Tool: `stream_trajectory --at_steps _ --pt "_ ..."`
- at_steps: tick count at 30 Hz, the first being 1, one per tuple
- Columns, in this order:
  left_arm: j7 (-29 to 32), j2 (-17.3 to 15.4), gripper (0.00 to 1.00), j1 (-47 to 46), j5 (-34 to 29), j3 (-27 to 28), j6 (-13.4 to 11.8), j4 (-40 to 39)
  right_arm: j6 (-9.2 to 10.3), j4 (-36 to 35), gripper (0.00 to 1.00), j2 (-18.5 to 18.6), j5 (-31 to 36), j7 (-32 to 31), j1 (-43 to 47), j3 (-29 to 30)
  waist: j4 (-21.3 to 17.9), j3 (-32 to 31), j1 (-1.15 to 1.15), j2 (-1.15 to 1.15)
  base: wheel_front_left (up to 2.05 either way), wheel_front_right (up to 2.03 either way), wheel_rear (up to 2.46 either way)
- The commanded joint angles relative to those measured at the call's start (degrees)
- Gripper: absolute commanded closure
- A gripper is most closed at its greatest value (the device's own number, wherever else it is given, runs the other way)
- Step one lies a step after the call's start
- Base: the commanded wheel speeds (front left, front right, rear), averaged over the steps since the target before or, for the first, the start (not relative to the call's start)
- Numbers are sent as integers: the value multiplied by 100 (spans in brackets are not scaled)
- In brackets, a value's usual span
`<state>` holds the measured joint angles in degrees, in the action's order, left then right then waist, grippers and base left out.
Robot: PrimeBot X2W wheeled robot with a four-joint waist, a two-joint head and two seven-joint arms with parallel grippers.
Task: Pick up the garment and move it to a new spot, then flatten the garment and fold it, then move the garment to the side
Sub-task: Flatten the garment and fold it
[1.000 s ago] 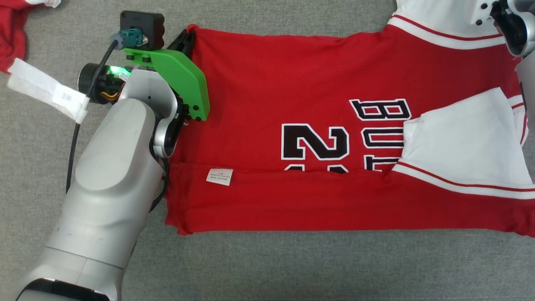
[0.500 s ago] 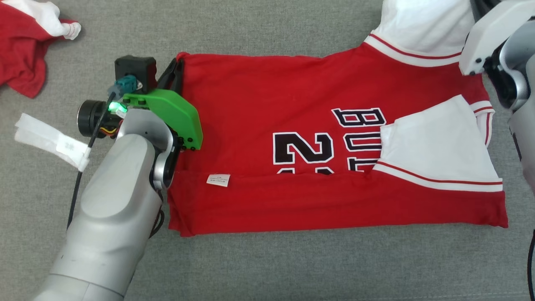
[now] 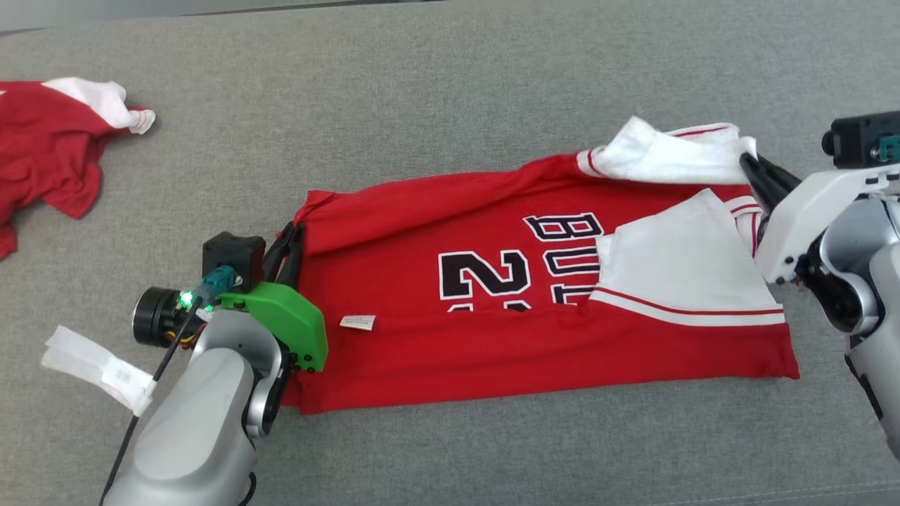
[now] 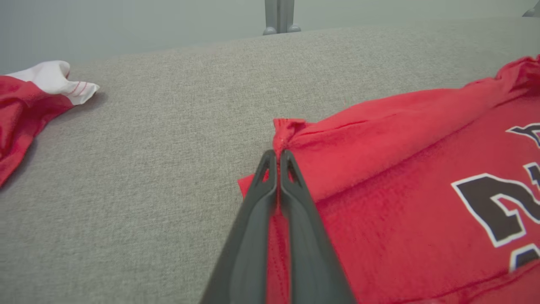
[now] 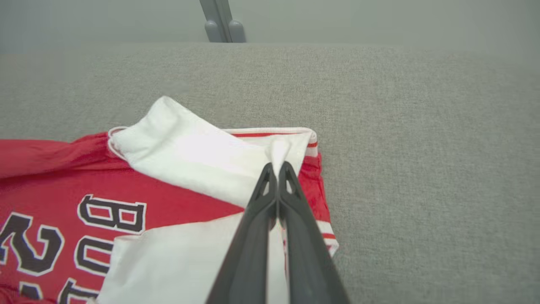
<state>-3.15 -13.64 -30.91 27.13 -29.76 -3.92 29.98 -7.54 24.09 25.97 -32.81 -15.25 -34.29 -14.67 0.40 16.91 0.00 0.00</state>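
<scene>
Lifted off the surface point(image 3: 450, 84) since a second ago, the far long edge of the garment point(image 3: 450, 351) now rides raised between your two arms. The head camera has swung back too, so the whole picture has shifted with it.

Your left end effector point(image 4: 278, 155) is pinched tight on the red hem corner. Your right end effector point(image 5: 277, 166) is clamped on the white sleeve point(image 5: 190, 156) at the shoulder end. Gripping both ends of that one edge looks meant to carry it over as a straight line, toward the near third that already lies folded up across the chest.

The garment lies lengthwise across the middle of the grey surface, hem to your left and shoulders to your right. Its care label point(image 3: 357, 322) sits face up on the near fold. That fold and the other sleeve point(image 3: 675, 260) cover the lower half of the number and part of the lettering.

Seen from the head, the green bracket point(image 3: 292, 330) hides the base of the left fingers, and the right forearm is cut off at the frame edge. How many layers each pinch holds cannot be told. A second red garment point(image 3: 42, 161), bunched at far left and well apart, runs out of frame.
</scene>
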Motion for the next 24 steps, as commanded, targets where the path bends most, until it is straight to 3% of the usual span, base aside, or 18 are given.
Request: stream_trajectory --at_steps 1,16,17,18,19,24 --pt "-42 -62 100 141 8 20 -55 -48 10 -162 100 43 -56 -107 250 79 -130 -156 0 0 0 0 0" --pt "-259 -149 100 603 252 166 -203 -85 10 -1857 100 -392 165 -1180 2001 976 -294 -308 0 0 0 0 0" --pt "-251 -142 58 619 303 182 -204 -85 10 -1923 64 -468 191 -1232 2061 1019 -302 -303 0 0 0 0 0" --pt "-260 -133 13 626 328 208 -215 -88 10 -1957 7 -512 222 -1288 2125 1035 -305 -302 0 0 0 0 0" --pt "-282 -128 0 641 329 222 -229 -100 10 -2012 0 -560 268 -1327 2170 1059 -305 -301 0 0 0 0 0" --pt "-566 -30 0 840 581 429 -234 -145 10 -2144 0 -729 392 -1499 2360 1162 -278 -340 0 0 0 0 0"
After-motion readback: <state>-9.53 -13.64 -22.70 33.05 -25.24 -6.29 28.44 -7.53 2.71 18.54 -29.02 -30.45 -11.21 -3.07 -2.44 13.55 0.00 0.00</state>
